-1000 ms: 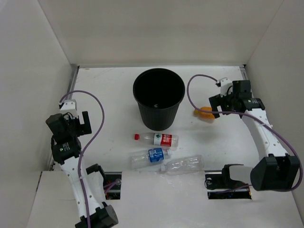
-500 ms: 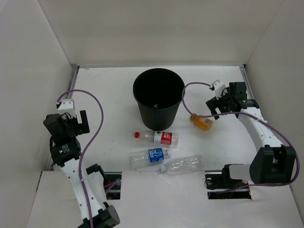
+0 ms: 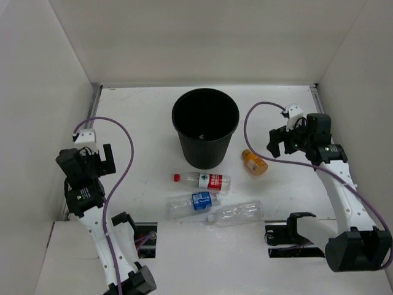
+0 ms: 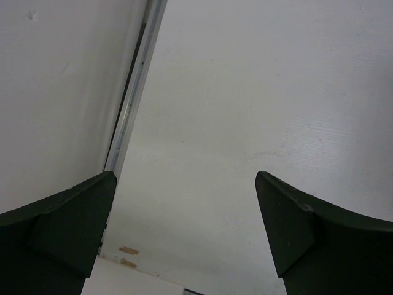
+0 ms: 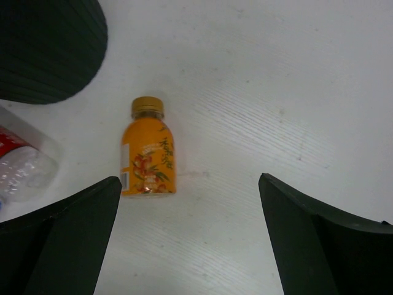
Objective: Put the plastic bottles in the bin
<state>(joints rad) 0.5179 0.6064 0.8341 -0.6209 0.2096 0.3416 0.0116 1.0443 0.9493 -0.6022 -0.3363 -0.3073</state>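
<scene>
The black bin (image 3: 206,153) stands upright at the table's middle back; its wall (image 5: 49,49) shows in the right wrist view. The orange bottle (image 3: 253,161) lies to its right, also seen as the orange bottle (image 5: 147,150) ahead and left of my right gripper (image 5: 188,178). That right gripper (image 3: 277,144) is open and empty, right of the bottle and apart from it. A red-capped bottle (image 3: 206,180), a blue-labelled bottle (image 3: 193,203) and an unlabelled clear bottle (image 3: 236,212) lie in front of the bin. My left gripper (image 3: 103,161) is open at the far left, over bare table (image 4: 245,92).
White walls enclose the table on three sides. A metal rail (image 4: 132,98) runs along the left wall beside my left gripper. The end of the red-labelled bottle (image 5: 21,166) shows at the left edge of the right wrist view. Purple cables loop off both wrists.
My right gripper has moved only a little. The orange bottle has shifted a little down and left, towards the bin. The left arm has barely moved.
</scene>
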